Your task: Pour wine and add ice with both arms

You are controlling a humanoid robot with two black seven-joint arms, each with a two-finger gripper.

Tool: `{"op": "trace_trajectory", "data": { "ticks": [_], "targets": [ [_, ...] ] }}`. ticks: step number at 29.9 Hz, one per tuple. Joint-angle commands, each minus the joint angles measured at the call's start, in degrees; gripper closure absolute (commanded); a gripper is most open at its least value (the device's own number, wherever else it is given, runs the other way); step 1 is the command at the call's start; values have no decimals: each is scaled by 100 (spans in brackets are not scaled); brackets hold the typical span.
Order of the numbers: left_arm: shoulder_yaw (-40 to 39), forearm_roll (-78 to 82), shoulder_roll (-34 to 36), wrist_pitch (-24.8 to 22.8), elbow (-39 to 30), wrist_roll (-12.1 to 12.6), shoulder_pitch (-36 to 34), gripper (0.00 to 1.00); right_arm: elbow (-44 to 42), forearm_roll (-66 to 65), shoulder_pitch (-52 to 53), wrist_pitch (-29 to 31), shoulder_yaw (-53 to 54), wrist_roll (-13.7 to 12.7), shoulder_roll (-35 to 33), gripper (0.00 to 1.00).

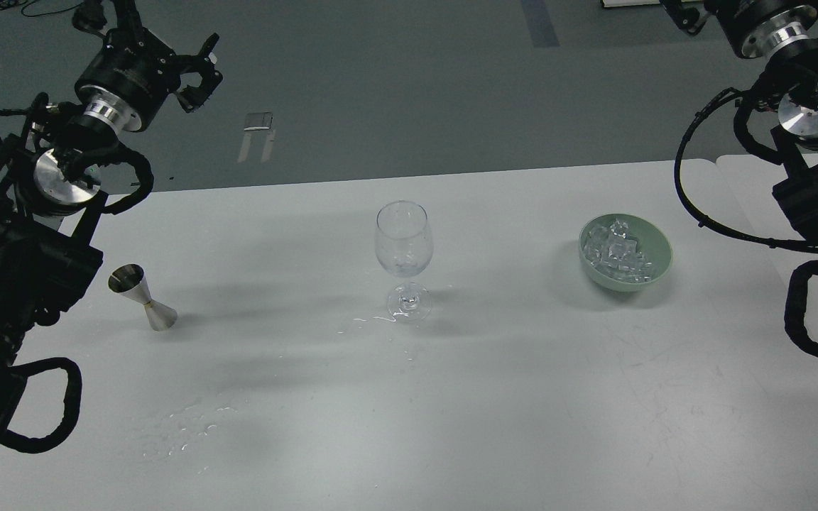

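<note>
Nothing poured or iced yet, by the look of it
Near droplets (189, 426) wet the surface (494, 397); jigger (142, 306), seemingly empty wine glass (404, 259) and ice (616, 254) in its green bowl (657, 266) stand untouched; beyond, left gripper (160, 42) hangs empty, fingers spread; right fingers out of view

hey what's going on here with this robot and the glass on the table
Nothing is being handled right now. Both arms are raised clear of the table: the left tool is open and empty at the far left, and the right tool is mostly out of view at the top right. On the table stand a metal jigger, a wine glass with no ice in it, and a green bowl heaped with ice. Some liquid is spilled near the glass's foot.
</note>
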Motion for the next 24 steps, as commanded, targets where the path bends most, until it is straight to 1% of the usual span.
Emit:
{"op": "trace_trajectory", "data": {
  "ticks": [1, 2, 4, 7, 9, 12, 14, 16, 18, 22, 24],
  "targets": [
    [16, 2, 5, -20, -76, -58, 13, 1, 8, 0, 0, 8, -1, -41, 3, 0],
    [24, 2, -4, -81, -111, -67, 22, 1, 8, 9, 0, 8, -1, -84, 3, 0],
    [16, -6, -56, -56, -164, -76, 66, 1, 8, 9, 0, 8, -1, -111, 3, 0],
    [-2, -50, -109, -12, -164, -76, 75, 1, 8, 9, -18, 8, -1, -111, -14, 0],
    [-28, -103, -118, -90, -173, -85, 75, 1, 8, 9, -18, 8, 8, -111, -15, 0],
    [-20, -112, -118, -29, -164, -216, 84, 1, 8, 9, -18, 8, 8, -120, -15, 0],
    [7, -112, -118, -12, -121, -470, 84, 1, 8, 9, -9, 8, 8, -120, -15, 0],
    [24, -103, -127, 32, -103, -620, 75, 1, 26, 9, -9, -9, 8, -120, -15, 0],
    [24, -94, -127, 94, -103, -560, 75, 1, 52, 9, -18, -18, 8, -120, -15, 0],
    [42, -77, -127, 471, -103, -489, 75, 1, 140, 9, -18, -44, 8, -120, -15, 0],
    [42, -77, -127, 507, -111, -411, 75, 1, 140, 9, -18, -53, 8, -120, -6, 0]
  ]
}}
